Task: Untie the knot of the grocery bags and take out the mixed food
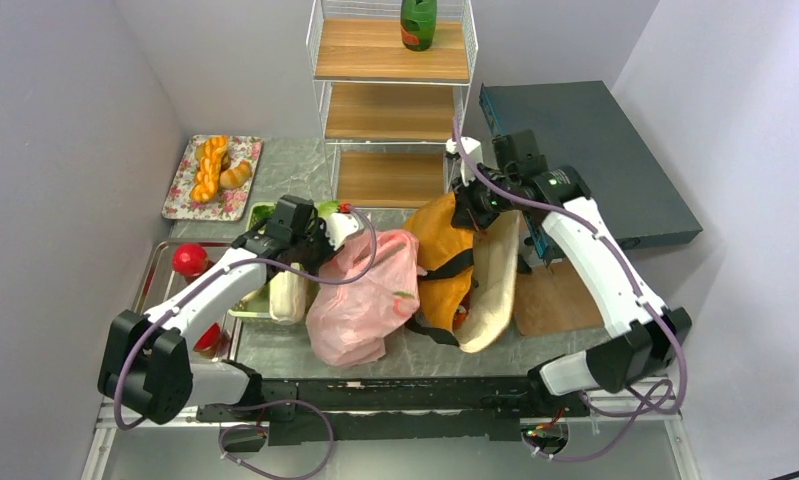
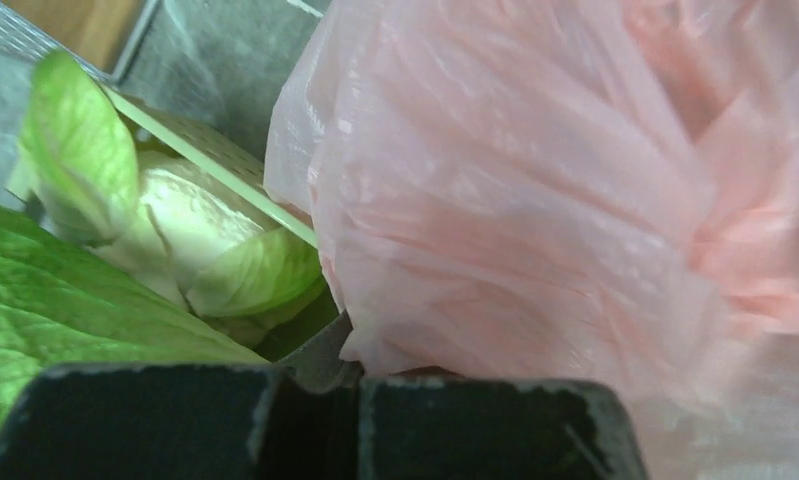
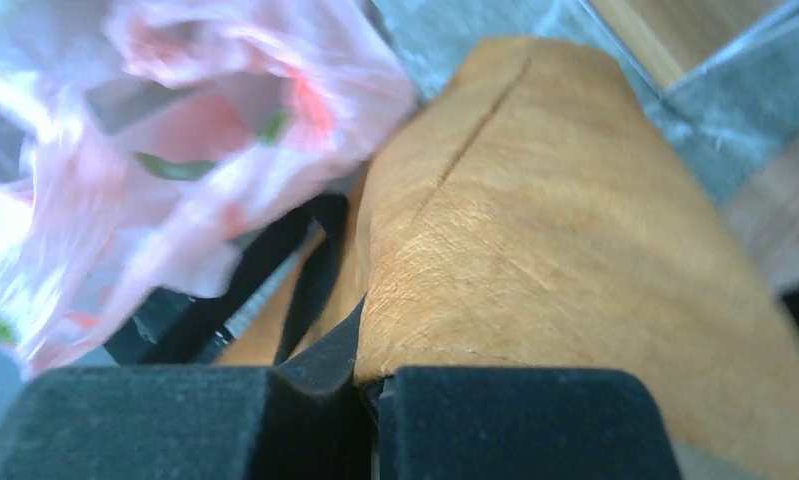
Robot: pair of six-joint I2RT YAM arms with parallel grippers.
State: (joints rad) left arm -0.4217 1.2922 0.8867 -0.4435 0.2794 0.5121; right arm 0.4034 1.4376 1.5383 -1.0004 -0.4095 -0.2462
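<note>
1. Between the pressed-together pads of the left gripper: a fold of the thin translucent pink plastic bag with red print, clamped at its gathered top. Its bulk slumps on the table below the gripper, toward the arm bases.
2. Just beside that gripper, on its outer side: pale long cabbage and leafy green vegetables, already out of the bags, lying in a pale perforated basket.
3. Between the closed pads of the right gripper: the top edge of the mustard-brown fabric tote, pinched firmly. Black straps hang inward of the fingers; the cream lining gapes below them, toward the bases.
4. Well apart from the left gripper, out toward its arm's elbow: two round red things on a steel tray.
5. Step in hand, as judged: opening the bags, each arm holding one bag by its top. Whether the plastic bag's knot is loosed cannot be told.
6. Next move, as judged: draw the pink film up and away from the tote to open its neck, gently, since thin film tears; then free one gripper to reach inside.
</note>
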